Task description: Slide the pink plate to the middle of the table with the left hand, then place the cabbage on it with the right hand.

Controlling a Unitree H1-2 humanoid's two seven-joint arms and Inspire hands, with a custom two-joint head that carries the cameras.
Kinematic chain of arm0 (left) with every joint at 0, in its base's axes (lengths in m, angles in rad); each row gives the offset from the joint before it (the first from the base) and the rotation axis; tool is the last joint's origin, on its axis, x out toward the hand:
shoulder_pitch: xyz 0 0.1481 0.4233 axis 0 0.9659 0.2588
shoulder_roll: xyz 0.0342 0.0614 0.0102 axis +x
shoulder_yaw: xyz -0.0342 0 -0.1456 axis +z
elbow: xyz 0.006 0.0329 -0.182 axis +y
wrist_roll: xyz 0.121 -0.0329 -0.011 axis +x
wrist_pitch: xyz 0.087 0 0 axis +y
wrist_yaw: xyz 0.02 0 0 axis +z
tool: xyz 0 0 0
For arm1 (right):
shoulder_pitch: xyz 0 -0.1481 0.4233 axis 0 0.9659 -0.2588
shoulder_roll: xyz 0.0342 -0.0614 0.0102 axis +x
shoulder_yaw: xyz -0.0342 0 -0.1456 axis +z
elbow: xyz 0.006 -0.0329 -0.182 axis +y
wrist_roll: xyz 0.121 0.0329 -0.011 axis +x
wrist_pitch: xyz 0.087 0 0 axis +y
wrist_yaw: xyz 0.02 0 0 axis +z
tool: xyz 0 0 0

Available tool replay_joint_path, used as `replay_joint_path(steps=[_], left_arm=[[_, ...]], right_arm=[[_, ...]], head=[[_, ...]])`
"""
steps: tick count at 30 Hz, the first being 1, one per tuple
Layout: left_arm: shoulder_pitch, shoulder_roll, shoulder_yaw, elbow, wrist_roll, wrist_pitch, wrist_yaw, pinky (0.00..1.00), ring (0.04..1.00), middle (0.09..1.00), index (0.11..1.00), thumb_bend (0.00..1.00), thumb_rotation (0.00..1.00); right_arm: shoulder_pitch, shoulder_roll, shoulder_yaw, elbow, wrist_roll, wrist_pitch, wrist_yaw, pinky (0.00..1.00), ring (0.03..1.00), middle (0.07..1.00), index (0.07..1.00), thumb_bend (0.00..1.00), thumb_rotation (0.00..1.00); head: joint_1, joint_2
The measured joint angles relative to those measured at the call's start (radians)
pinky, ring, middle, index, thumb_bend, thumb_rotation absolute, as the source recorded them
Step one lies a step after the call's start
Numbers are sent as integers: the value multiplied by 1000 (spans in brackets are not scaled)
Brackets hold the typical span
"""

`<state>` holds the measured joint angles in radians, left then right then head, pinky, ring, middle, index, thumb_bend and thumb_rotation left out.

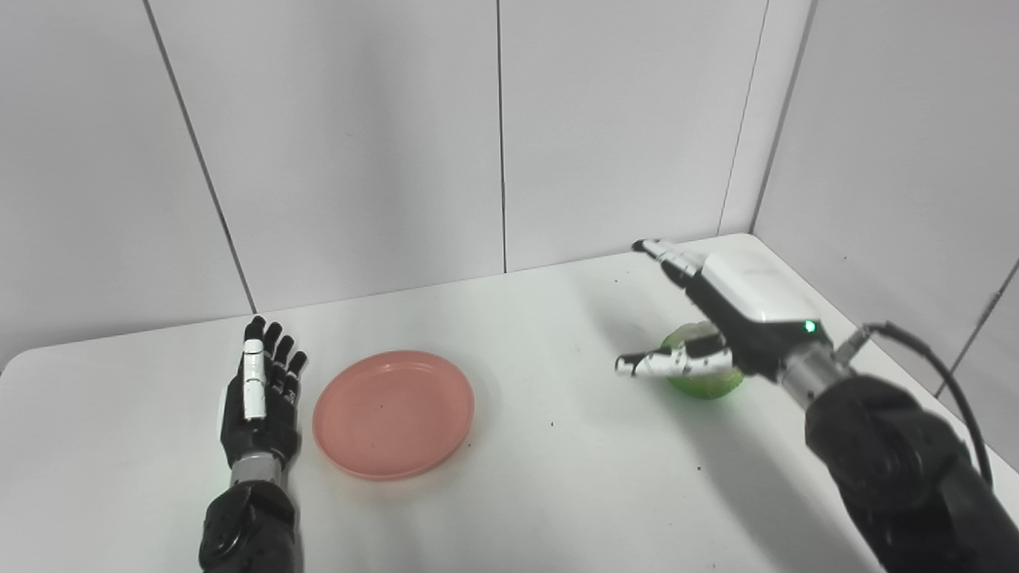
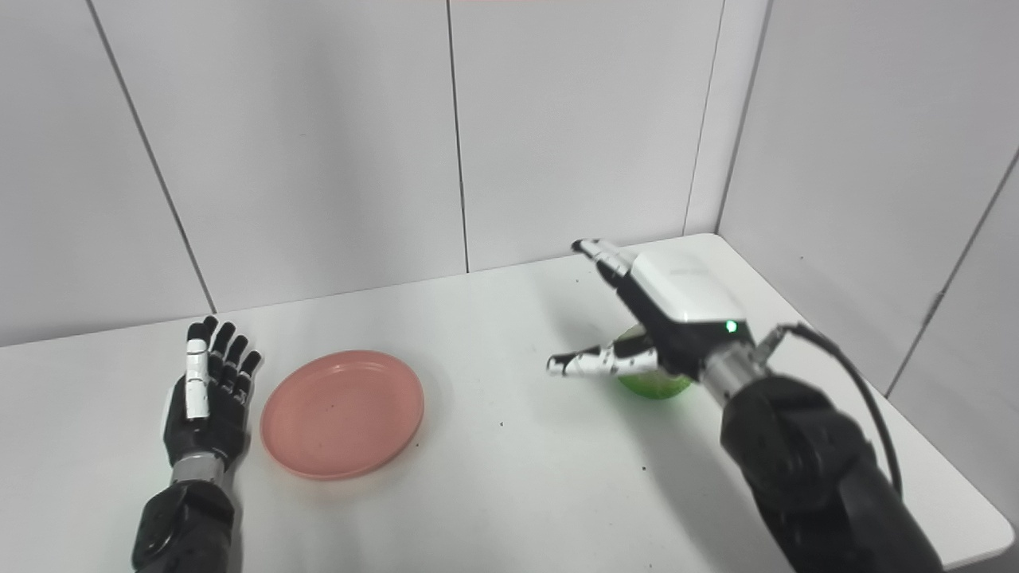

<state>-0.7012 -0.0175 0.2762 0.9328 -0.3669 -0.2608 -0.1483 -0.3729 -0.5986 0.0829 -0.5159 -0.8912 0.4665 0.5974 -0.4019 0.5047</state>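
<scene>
A round pink plate (image 1: 393,413) lies empty on the white table (image 1: 517,477), left of centre. My left hand (image 1: 261,394) stands just left of the plate, edge on, fingers stretched and apart, holding nothing; a small gap separates it from the rim. The green cabbage (image 1: 707,380) sits on the table at the right, mostly hidden behind my right hand (image 1: 716,318). That hand hovers over the cabbage, open, with fingers pointing away toward the back wall and the thumb (image 1: 673,364) reaching left in front of it.
White wall panels (image 1: 493,135) close off the table's back and right side. The table's right edge (image 2: 939,461) runs close beside my right arm. A black cable (image 1: 931,358) loops from the right wrist.
</scene>
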Motion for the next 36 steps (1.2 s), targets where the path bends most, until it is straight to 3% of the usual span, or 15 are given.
replay_joint_path(steps=[3, 6, 11, 15, 22, 36], left_arm=[[-5, 0, 1, 10, 0, -5, -9, 961, 974, 959, 939, 669, 710], [-5, 1, 1, 10, 3, -7, -13, 970, 978, 959, 938, 674, 705], [-4, 3, 9, 10, 2, -7, -21, 970, 986, 959, 931, 687, 681], [-4, 4, 11, 10, 2, -7, -23, 960, 979, 952, 940, 677, 690], [-5, 6, 8, 17, 3, -12, -26, 949, 967, 945, 941, 681, 697], [-4, 7, 5, 13, 4, -13, -26, 979, 982, 963, 969, 663, 709]], right_arm=[[-43, -17, 32, 76, -55, 0, 61, 713, 906, 938, 904, 1000, 623], [-75, -33, 55, 136, -98, 0, 110, 723, 913, 942, 903, 1000, 615], [-157, -69, 129, 286, -159, -2, 228, 653, 871, 915, 875, 1000, 552], [-218, -72, 184, 396, -195, -17, 269, 646, 847, 899, 866, 1000, 514], [-286, -64, 236, 549, -219, -45, 278, 588, 823, 895, 850, 1000, 428], [-305, -64, 248, 614, -169, -63, 287, 661, 892, 955, 885, 1000, 471]], head=[[0, -2], [2, -3], [0, 2], [-2, 2], [0, 5], [6, 11]])
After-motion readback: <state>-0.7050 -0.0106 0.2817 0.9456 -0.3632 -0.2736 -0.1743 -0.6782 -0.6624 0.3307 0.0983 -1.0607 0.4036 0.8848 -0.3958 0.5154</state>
